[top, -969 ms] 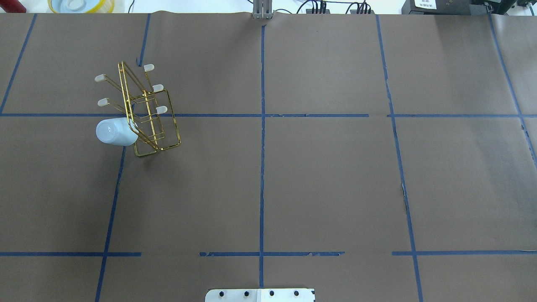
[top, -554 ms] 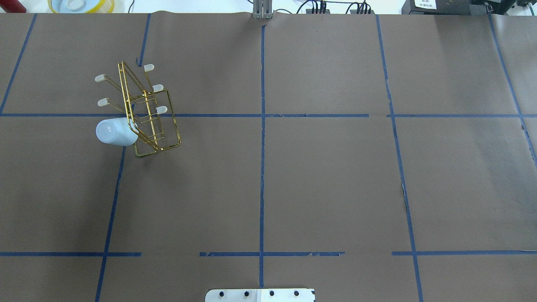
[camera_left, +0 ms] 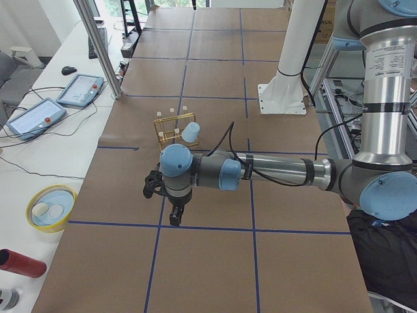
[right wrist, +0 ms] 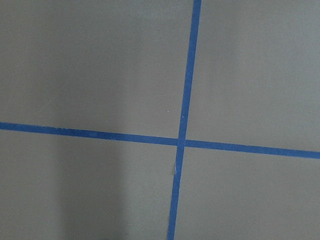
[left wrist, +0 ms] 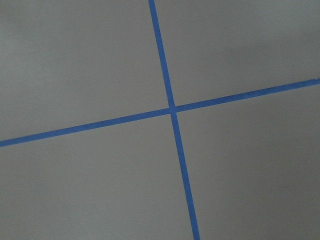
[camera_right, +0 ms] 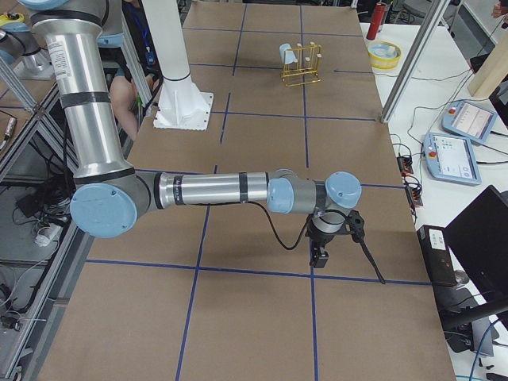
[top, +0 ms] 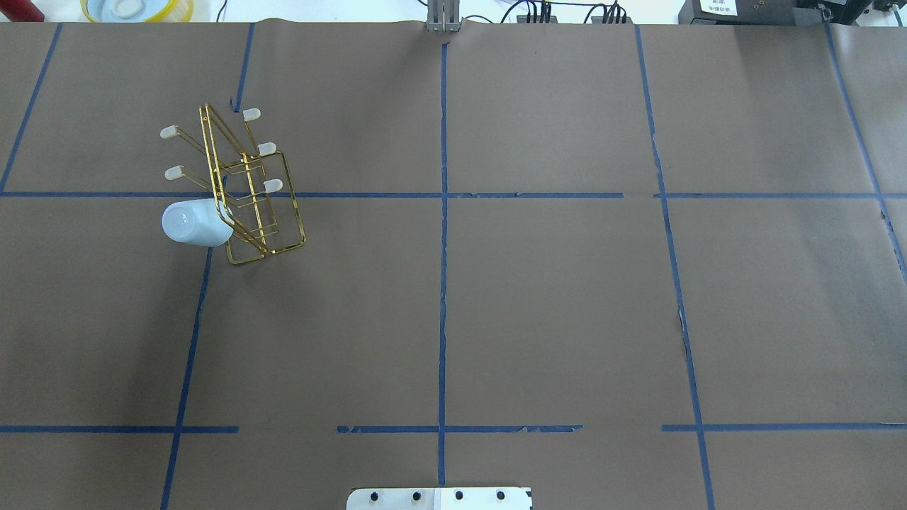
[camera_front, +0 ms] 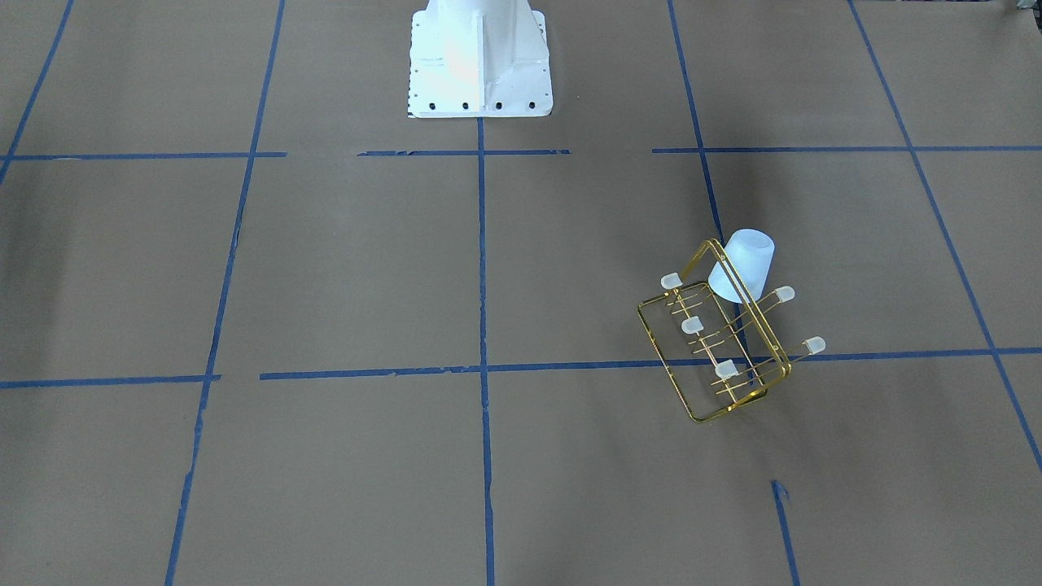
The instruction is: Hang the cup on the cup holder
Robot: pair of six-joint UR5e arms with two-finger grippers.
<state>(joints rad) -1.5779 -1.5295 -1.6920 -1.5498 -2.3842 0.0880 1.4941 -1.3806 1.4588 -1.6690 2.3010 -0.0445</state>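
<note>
Well away from cup [top: 191, 223], left gripper [camera_left: 176, 218] and right gripper [camera_right: 318, 259], opening unclear.

Cup holder [top: 244, 185] stands on the surface [top: 496, 283], in the robot's left half, well away from its base. Cup [top: 190, 222] rests on the holder's left side, at the end nearest the robot.

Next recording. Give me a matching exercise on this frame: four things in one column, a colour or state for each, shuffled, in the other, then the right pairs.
Things:
1. cup
2. cup holder
3. bowl
4. robot base

Colour or state:
A. white, with a row of dark bolts
B. pale blue, hung bottom-up
C. gold wire, standing upright
D. yellow rim, blue inside

Pairs: 1-B, 2-C, 3-D, 4-A
</note>
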